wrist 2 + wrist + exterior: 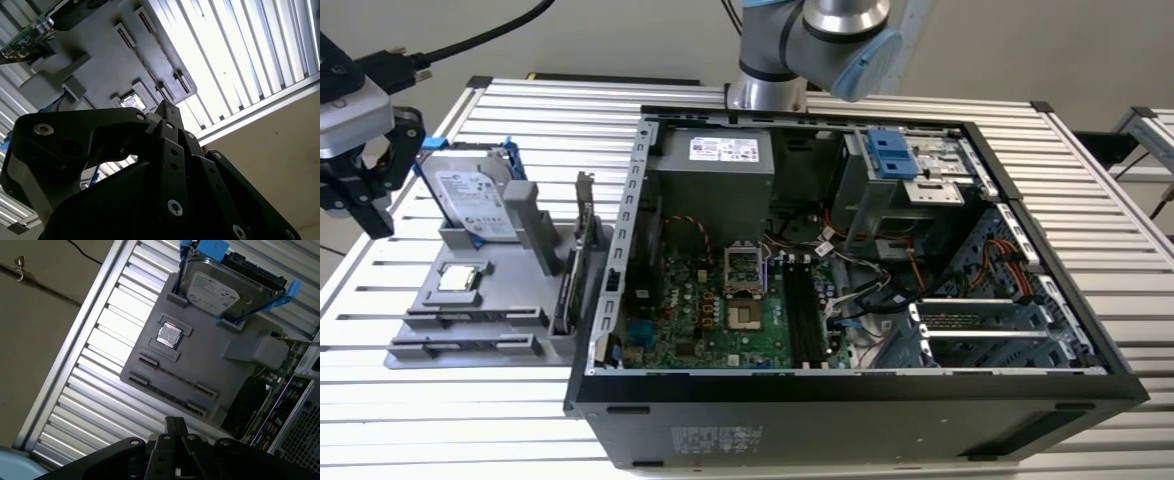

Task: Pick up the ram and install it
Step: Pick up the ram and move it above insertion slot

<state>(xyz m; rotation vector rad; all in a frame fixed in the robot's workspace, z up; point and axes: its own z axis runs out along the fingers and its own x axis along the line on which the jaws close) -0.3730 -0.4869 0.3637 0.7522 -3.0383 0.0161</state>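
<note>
Dark and thin, the ram (172,375) stands on edge in a slot of the grey holder (200,355), between 2 small clips and just beside the recess with the silver processor chip (168,334). It is seen edge-on, so its chips and label cannot be made out. A second, similar slot row runs alongside it, on the side away from the chip. The same holder carries a hard drive (210,290) in a blue frame, propped up at a tilt, and an expansion card (574,270) standing along the holder's edge nearest the computer case (854,420).

In the exterior view the holder (520,215) sits on the slatted metal table (454,420) at the left of the frame, with the open case filling the centre and right. The case lies on its side, its motherboard (707,320) facing up.

The gripper (376,225) hangs in the upper left of the exterior view, pointing down over the table's left edge. It is just to the left of the hard drive (467,195), clear of the holder and well apart from the ram's slot. Both wrist views show its 2 fingers brought together at the tip (173,424) (166,107), with nothing between them. The arm (814,40) rises from its base at the far side of the table, top centre of the frame.
</note>
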